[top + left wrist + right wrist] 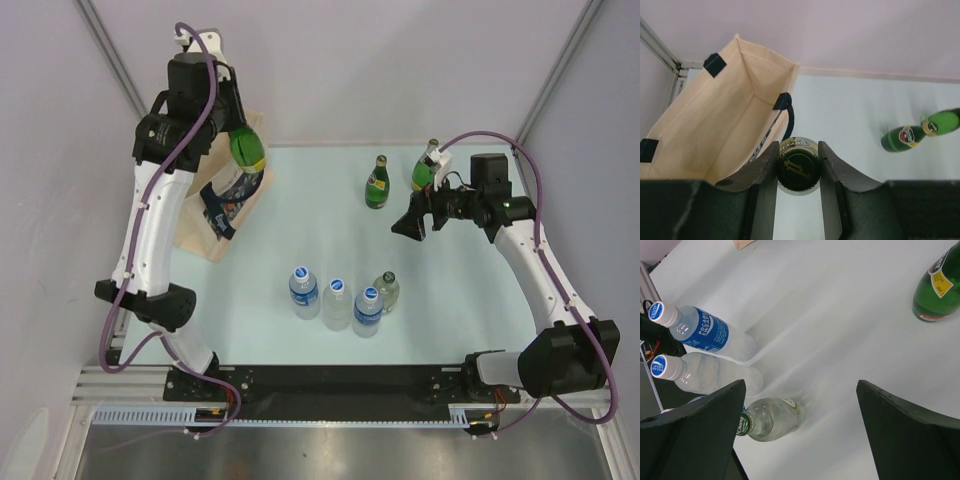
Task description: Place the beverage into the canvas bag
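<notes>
I get bright, even, diffuse light in all three views. The desk (300, 200) reads pale and nearly washes out in the right wrist view, where the clear bottles (725, 377) throw only faint, soft-edged shadows. The left tool (798, 145) looks dark and slightly soft close to the lens. The top view is sharp.

Left arm (150, 230) and right arm (535, 268) both had white shells with chunky black joints, purple cables (480, 133) looping alongside, plus matte black wedge fingers (695, 425). Black bases sat on the slotted aluminium rail (340, 415).
</notes>
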Action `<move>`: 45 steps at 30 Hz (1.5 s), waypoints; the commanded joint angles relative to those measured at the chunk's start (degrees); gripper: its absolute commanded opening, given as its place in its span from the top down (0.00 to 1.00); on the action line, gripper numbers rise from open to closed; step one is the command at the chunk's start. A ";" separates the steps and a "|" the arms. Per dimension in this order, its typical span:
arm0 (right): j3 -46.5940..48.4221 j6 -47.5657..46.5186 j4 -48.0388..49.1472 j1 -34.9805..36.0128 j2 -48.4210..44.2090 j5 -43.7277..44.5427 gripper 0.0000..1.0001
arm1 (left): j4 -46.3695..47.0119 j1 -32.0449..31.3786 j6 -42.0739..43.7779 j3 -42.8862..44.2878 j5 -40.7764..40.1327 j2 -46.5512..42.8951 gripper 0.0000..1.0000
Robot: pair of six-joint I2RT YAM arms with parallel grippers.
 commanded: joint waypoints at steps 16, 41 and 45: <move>-0.64 -0.19 0.09 0.25 -1.11 -0.35 0.00 | 29.81 5.77 5.63 8.22 -11.08 4.42 1.00; -1.26 -0.98 -0.53 -0.98 -0.76 0.62 0.00 | 40.55 9.46 5.63 8.22 -19.35 19.54 1.00; -0.74 -1.24 -0.96 -1.59 -0.41 0.62 0.00 | 40.11 9.73 5.46 7.52 -20.14 21.82 1.00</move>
